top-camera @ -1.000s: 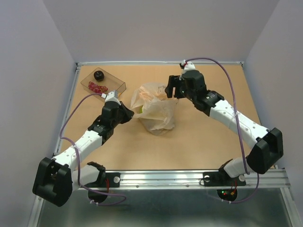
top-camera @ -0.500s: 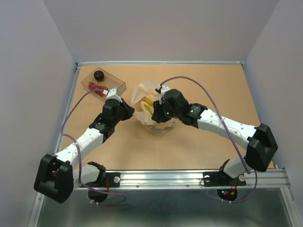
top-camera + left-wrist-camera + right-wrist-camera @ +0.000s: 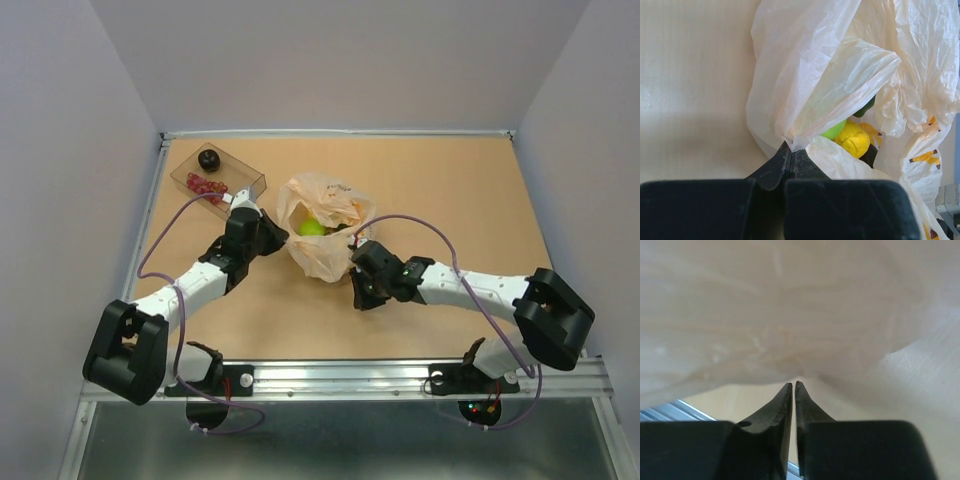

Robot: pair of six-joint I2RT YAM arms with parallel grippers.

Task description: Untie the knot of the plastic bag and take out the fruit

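Note:
The plastic bag [image 3: 325, 215] sits mid-table, crinkly cream-white with orange print, its mouth gaping upward. No knot shows in any view. Inside lies fruit: a bright green round one [image 3: 312, 227] [image 3: 836, 130], a yellow one [image 3: 855, 140] and a dark green piece [image 3: 868, 106]. My left gripper [image 3: 277, 236] [image 3: 790, 148] is shut on a bunched fold of the plastic bag [image 3: 810, 85] at its left side. My right gripper [image 3: 353, 268] [image 3: 793, 384] is at the bag's near right bottom, jaws closed to a sliver, tips just short of the blurred bag's edge, holding nothing.
A clear rectangular tray [image 3: 250, 180] stands at the back left, holding a black round piece [image 3: 208, 159] and red berry-like pieces [image 3: 207, 185]. Walls enclose the table on three sides. A metal rail [image 3: 400, 375] runs along the near edge.
My right arm swung from behind the bag, over it, down to its near right side, and its jaws closed. The bag's mouth spread and the green fruit came into sight.

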